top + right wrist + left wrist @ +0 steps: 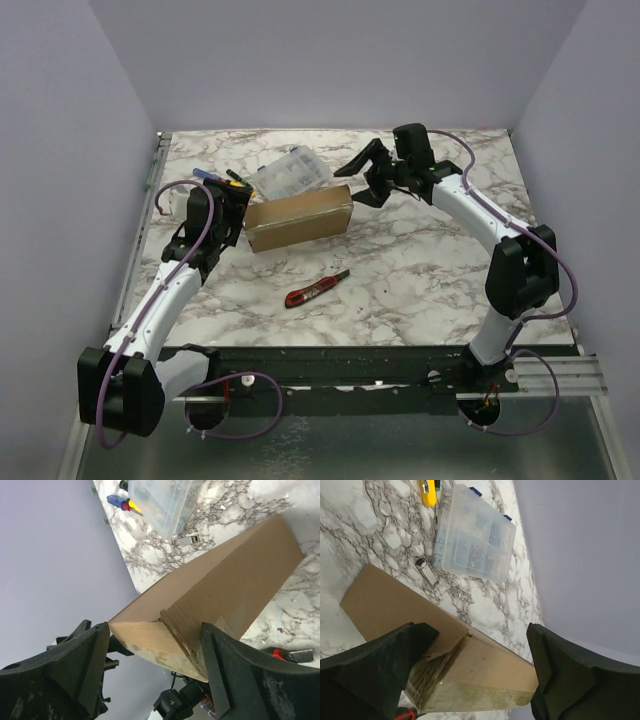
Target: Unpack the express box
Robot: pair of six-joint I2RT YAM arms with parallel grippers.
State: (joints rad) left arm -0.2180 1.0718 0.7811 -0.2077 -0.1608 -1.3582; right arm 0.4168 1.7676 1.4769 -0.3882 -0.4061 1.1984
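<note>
Straddling the closed box [298, 220] at mid-table, the left gripper [482, 632] and right gripper [155, 627] hold their fingers wide apart, one at each end. The next move probably means steadying it and prying up the lid.

I can read no text, label, brand or number in any of my views. The box [225, 580] end between the jaws of my right gripper [155, 627] shows only brown card and clear tape, and so does the end in front of my left gripper [480, 630]. Beyond the left gripper, the clear case [475, 535] and the small metal piece [426, 571] beside it carry no print I can make out.
</note>
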